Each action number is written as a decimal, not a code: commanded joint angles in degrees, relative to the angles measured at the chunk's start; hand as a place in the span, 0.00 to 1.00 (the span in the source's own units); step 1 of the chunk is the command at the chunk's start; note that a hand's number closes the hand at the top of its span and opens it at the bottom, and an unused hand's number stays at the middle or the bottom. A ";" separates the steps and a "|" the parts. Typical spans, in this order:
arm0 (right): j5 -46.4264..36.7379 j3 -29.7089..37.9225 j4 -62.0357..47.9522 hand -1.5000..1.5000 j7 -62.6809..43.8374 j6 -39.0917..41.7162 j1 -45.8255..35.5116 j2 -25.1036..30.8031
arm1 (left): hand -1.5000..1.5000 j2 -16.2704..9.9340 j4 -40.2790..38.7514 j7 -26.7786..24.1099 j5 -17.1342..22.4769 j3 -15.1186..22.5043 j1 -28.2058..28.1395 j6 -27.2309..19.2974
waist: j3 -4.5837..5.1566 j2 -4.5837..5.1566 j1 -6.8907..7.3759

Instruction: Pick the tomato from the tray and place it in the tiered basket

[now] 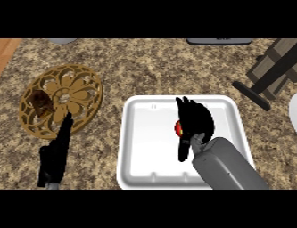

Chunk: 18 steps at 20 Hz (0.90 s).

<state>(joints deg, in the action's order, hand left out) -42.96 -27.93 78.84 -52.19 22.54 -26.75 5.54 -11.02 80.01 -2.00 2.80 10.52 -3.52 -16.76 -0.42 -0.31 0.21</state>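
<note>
One view only, head view. Tomato sits in the white tray, right of centre, mostly hidden: just a red sliver shows at the left edge of the right hand. Right hand is on top of it, fingers arched down and pointing away from the robot, thumb trailing back toward the wrist. Looks like the fingers are curling round the tomato, so I read it as grasping, not yet lifted; contact under the palm is hidden. Tomato is round, no long axis to line up.

Left hand rests on the desk at the left, fingers straight, tips at the near rim of the gold openwork plate. Holds nothing.

Key relation: basket lies right of the tray and a bit farther from the robot, well apart from the tomato. Right hand must carry it rightward and away over the tray's wall. Left hand is farther from the basket and out of that path.
</note>
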 commanded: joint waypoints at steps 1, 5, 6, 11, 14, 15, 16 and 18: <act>-0.27 2.80 -4.38 0.00 0.40 1.73 -1.30 -0.98 | 0.50 2.15 -1.89 3.77 -1.29 0.61 1.26 -1.30 | 0.42 0.36 -0.01; -1.48 4.15 -7.10 0.00 2.39 0.80 -0.37 -1.18 | 0.50 0.52 1.09 2.14 -0.88 0.42 -3.41 1.29 | 0.41 0.33 0.20; -1.46 3.69 -3.90 0.00 1.84 1.96 1.99 -0.60 | 0.50 -1.39 6.10 3.86 -0.26 -0.37 -5.89 1.98 | 0.40 0.24 0.16; -4.01 4.24 -9.40 0.00 4.59 -1.10 2.27 -3.69 | 0.50 2.78 -0.20 3.70 -2.97 0.10 -0.65 0.26 | 0.42 0.35 -0.01; -5.34 5.17 -7.05 1.00 4.97 -0.46 3.97 -3.50 | 0.50 1.25 -1.63 0.60 -0.98 -3.43 -0.80 3.78 | 0.43 0.31 -0.06; -6.84 5.15 -14.10 1.00 10.01 -5.83 2.29 -3.25 | 0.50 2.49 -2.82 1.82 -1.58 -2.72 0.67 2.31 | 0.42 0.42 0.09; -6.29 4.57 -9.79 1.00 8.49 -1.34 3.47 -2.92 | 0.50 0.95 -1.57 2.34 -2.09 -3.51 -0.62 2.86 | 0.42 0.33 -0.02; -5.71 4.01 -12.43 1.00 6.49 -1.09 -0.37 -5.38 | 0.50 3.98 -3.25 0.97 -3.67 -1.05 -0.27 1.68 | 0.43 0.38 0.14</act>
<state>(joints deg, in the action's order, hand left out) -48.26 -23.20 70.23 -45.79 21.86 -24.50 2.72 -9.06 80.82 -0.15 0.36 8.48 -3.64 -14.95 -0.30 -0.31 0.21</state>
